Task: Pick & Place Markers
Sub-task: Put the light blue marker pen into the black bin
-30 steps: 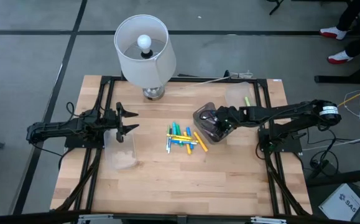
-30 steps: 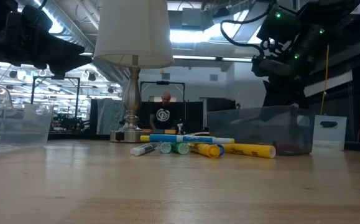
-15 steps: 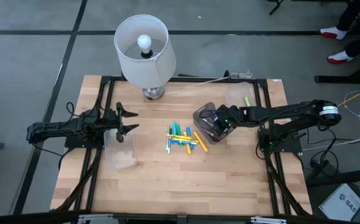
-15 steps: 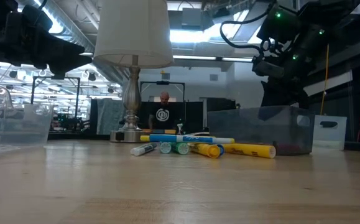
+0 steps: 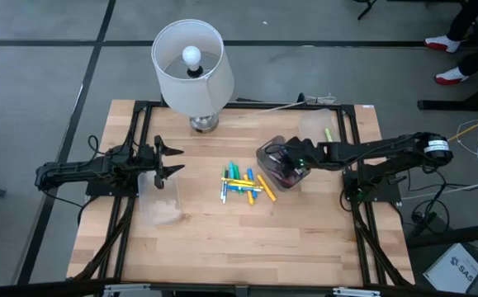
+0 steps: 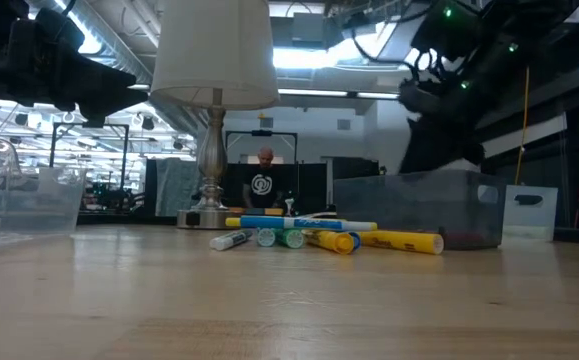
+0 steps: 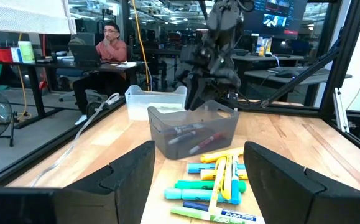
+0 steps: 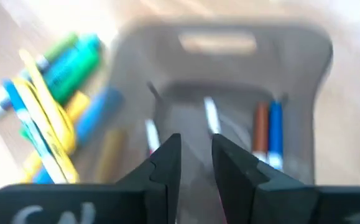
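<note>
Several markers in yellow, green and blue lie in a loose pile on the wood at mid-table, also seen in the low view and the left wrist view. A few more markers lie inside the smoky grey bin just right of the pile. My right gripper hovers over that bin, pointing down, with a narrow gap between its fingers and nothing in it. My left gripper waits wide open on the table's left, above a clear bin.
A table lamp stands at the far edge, left of centre. A second clear bin holding one marker sits at the far right corner. Bare wood stretches along the near half of the table. A person sits at a desk beyond the table.
My right gripper has drifted a little toward the table's left while staying above the grey bin. The marker pile and the bins have stayed put.
</note>
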